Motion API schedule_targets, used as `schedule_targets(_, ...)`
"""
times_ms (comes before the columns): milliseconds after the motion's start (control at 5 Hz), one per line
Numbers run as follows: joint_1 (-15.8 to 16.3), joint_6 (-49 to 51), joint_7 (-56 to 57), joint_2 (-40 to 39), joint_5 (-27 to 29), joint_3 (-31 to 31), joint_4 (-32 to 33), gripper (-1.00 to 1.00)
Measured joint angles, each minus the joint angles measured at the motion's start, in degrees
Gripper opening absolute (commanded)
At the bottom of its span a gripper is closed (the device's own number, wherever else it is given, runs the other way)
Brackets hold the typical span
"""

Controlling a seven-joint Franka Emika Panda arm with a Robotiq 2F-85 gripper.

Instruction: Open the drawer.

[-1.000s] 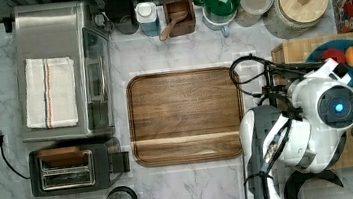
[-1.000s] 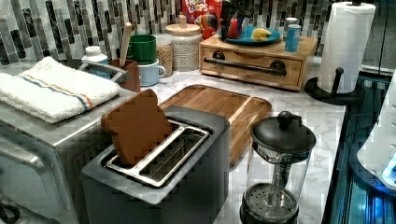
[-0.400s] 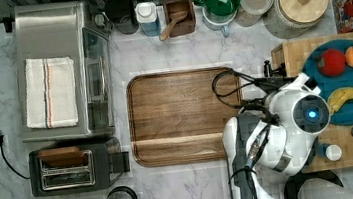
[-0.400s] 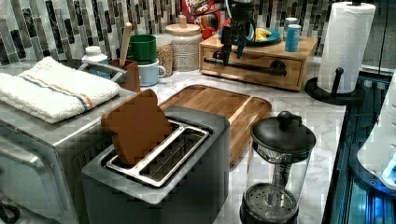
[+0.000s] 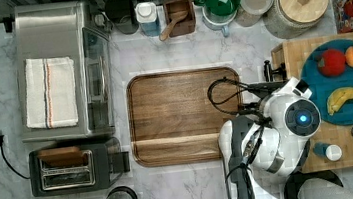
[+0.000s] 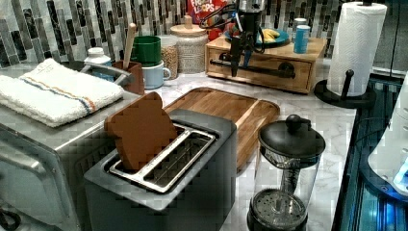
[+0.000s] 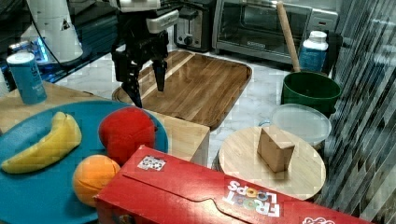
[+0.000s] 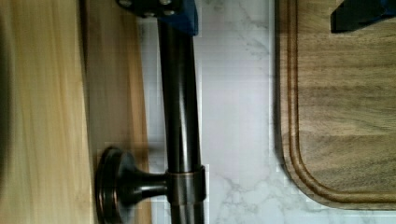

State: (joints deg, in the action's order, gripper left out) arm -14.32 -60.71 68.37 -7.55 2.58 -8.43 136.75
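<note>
The gripper (image 6: 240, 50) hangs with fingers spread directly before the bamboo drawer (image 6: 262, 73), at the left view's left end of its black bar handle (image 6: 255, 70), beside the wooden tray (image 6: 226, 108).

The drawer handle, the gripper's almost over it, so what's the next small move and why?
Probably ease toward the drawer first, so the handle comes between the fingers. In the left view the open gripper hangs in front of the drawer with one finger over the handle and the other out toward the tray. The wrist view shows the handle running under one finger and the other well off, with the drawer shut.
</note>
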Motion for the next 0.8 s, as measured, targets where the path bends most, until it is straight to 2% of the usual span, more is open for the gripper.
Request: schedule_targets(800,-0.69,-0.39,0.67,2.82,-0.08,-1.78,0.00,1.00)
